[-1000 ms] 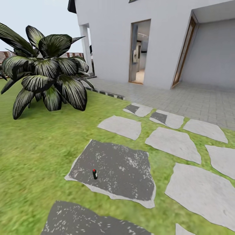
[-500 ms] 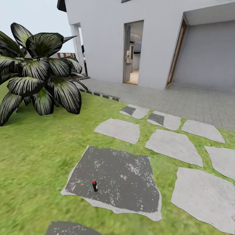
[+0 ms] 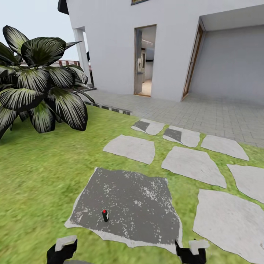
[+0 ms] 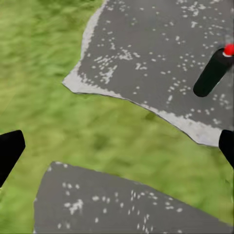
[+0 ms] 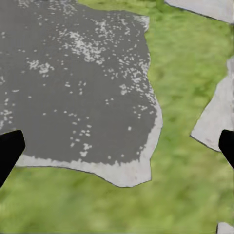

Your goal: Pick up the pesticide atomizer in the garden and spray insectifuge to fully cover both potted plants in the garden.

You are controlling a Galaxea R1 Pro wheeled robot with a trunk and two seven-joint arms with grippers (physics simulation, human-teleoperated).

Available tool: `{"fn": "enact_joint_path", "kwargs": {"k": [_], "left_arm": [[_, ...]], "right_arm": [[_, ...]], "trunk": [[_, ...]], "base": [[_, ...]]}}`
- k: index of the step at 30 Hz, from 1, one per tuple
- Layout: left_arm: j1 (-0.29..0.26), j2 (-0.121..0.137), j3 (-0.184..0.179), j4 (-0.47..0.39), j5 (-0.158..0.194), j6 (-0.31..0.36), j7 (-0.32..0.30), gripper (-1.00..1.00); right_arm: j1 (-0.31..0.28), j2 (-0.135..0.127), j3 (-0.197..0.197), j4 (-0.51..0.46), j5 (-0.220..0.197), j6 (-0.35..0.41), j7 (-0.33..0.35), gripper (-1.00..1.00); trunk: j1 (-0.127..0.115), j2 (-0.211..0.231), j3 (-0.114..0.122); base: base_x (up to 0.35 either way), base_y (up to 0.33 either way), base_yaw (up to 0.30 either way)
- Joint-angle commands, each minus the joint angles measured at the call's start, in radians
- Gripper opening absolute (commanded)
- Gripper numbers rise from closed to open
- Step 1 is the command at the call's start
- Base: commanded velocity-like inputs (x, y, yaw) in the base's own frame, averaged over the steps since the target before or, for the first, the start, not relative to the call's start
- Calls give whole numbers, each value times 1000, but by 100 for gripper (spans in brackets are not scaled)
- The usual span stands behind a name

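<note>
The pesticide atomizer (image 3: 105, 215) is a slim dark bottle with a red cap, standing upright on a dark grey stepping stone (image 3: 135, 201) in the garden lawn. In the left wrist view the atomizer (image 4: 212, 73) shows ahead of and off to one side of the fingers. My left gripper (image 3: 61, 249) and right gripper (image 3: 191, 251) rise at the head view's lower edge, short of the bottle on either side. The left gripper (image 4: 117, 148) and the right gripper (image 5: 117, 148) are both open, with nothing between the fingers. One of the potted plants is in view at the left.
A big dark leafy potted plant stands on the lawn at the left. Pale stepping stones (image 3: 192, 163) lead right toward a paved terrace (image 3: 205, 113) and the white house with an open doorway (image 3: 143, 62). Grass surrounds the stones.
The camera has moved forward and turned, so the whole scene has shifted. The atomizer now sits lower and closer in the head view. Both grippers have come into view at the bottom edge.
</note>
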Motion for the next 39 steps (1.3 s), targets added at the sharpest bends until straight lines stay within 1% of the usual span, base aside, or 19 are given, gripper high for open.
{"fn": "enact_joint_path", "kwargs": {"k": [1,4,6,7,10,14,23,26,31,39], "left_arm": [[-19,0,1,1,-8,-2,3,100],[-120,-7,1,-1,-41,17,6,100],[-168,-10,2,-5,-51,55,4,100],[-183,-11,2,-7,-52,77,3,100],[-204,-13,2,-11,-55,108,1,100],[-210,-11,0,-9,-65,120,-2,100],[-199,-9,-1,-10,-72,110,-4,100],[-199,-9,1,-8,-72,97,-4,100],[-199,-9,0,-5,-72,87,-4,100],[-199,-8,0,-4,-72,82,-4,100]], "right_arm": [[-20,-1,0,-5,1,-2,0,100],[-134,-2,0,-20,2,4,5,100],[-193,-2,0,-21,3,6,7,100],[-215,-2,0,-22,3,11,8,100],[-245,-2,0,-29,1,39,10,100],[-258,-3,5,-28,1,66,12,100],[-260,-4,9,-23,4,72,12,100],[-260,-5,9,-22,5,73,13,100],[-260,-16,9,-21,5,72,12,100],[-260,-20,9,-20,3,72,11,100]], "trunk": [[0,0,-1],[0,0,-1],[0,0,-1],[0,0,-1],[0,0,-1],[0,0,-1],[0,0,-1],[0,0,-1],[0,0,-1],[0,0,-1]], "base": [[0,0,0],[0,0,0],[0,0,0],[0,0,0],[0,0,0],[0,0,0],[0,0,0],[52,-24,0],[164,-151,0],[194,-214,0]]}}
